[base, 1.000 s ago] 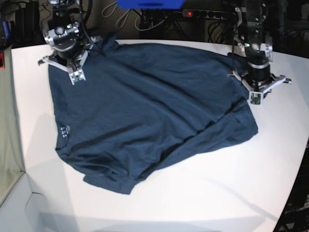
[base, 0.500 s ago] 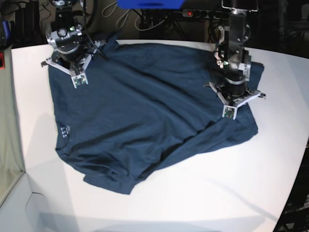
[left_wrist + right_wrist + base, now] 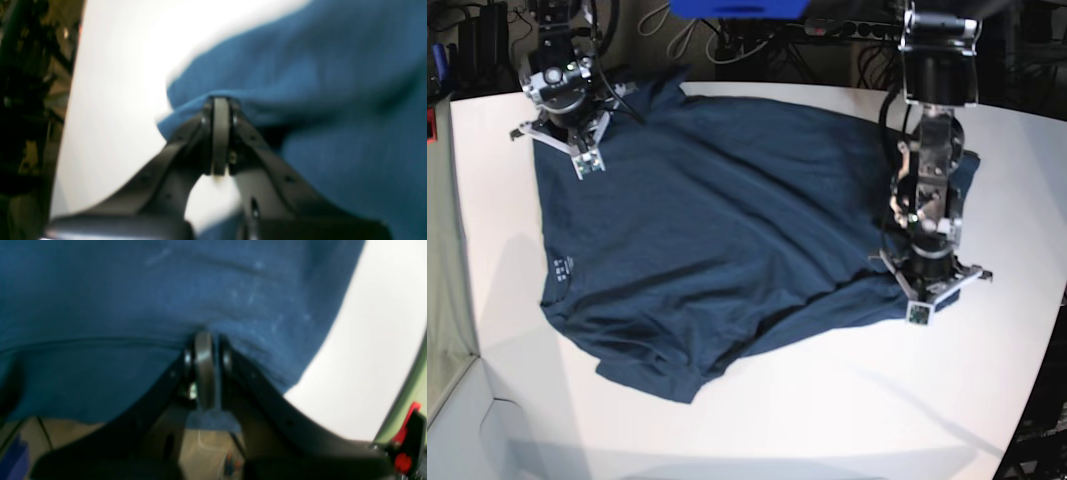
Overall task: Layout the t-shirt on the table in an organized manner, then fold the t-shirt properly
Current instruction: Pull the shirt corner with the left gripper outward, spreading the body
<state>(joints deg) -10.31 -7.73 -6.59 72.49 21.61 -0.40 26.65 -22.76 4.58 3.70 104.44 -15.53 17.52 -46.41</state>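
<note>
The dark navy t-shirt lies spread and creased over the white table, its small white label mark near the left edge. On the base view's right, my left gripper is shut on the shirt's right edge. The left wrist view shows that gripper pinching a fold of the blue cloth just above the table. At the far left corner my right gripper is shut on the shirt, and up close the gripper bites into the cloth near a hem.
A grey-green panel stands along the table's left side and shows again in the right wrist view. Cables and a power strip run behind the table's far edge. The table's curved edge drops off at the right.
My left arm has come forward along the shirt's right side, carrying the pinched cloth from the far right corner towards the front. The right gripper has barely moved.
</note>
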